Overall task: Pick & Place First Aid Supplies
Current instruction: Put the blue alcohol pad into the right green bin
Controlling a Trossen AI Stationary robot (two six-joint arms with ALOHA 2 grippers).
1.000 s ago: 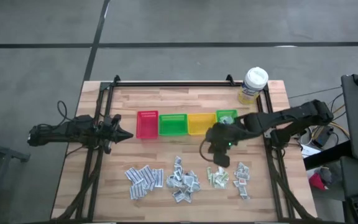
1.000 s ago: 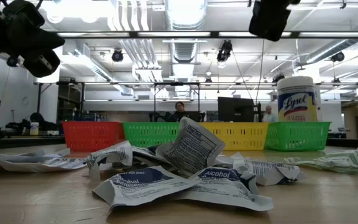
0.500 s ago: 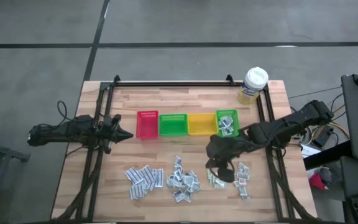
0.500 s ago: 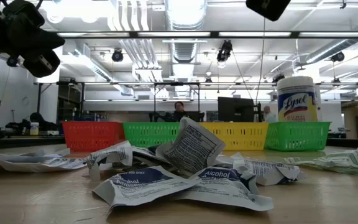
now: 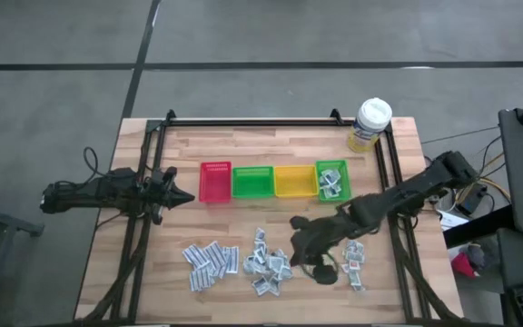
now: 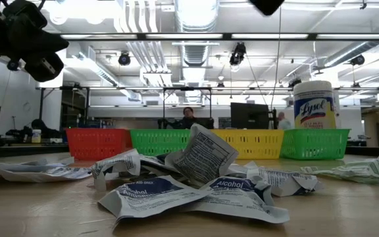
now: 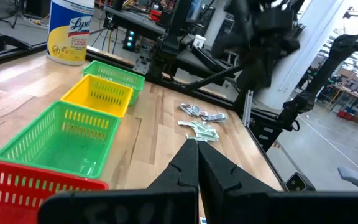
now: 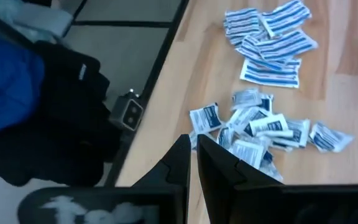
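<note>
Currently wooden table [image 5: 271, 150] holds sachets [image 5: 271, 263] lower centre, bins [image 5: 272, 181] mid-frame; left gripper [image 5: 182, 197] clenched empty, right gripper [image 5: 291, 257] nearly closed, empty; workshop room behind.

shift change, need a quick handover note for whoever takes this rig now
Left claw: shut, empty, parked left of the red bin.
Right claw: shut, nothing visibly held, above the sachet piles at the table's front.
Done: a few sachets lie in the right-hand green bin.
Left: four piles remain, including the white-blue pile and the grey pile. Red, middle green and yellow bins look empty.
</note>
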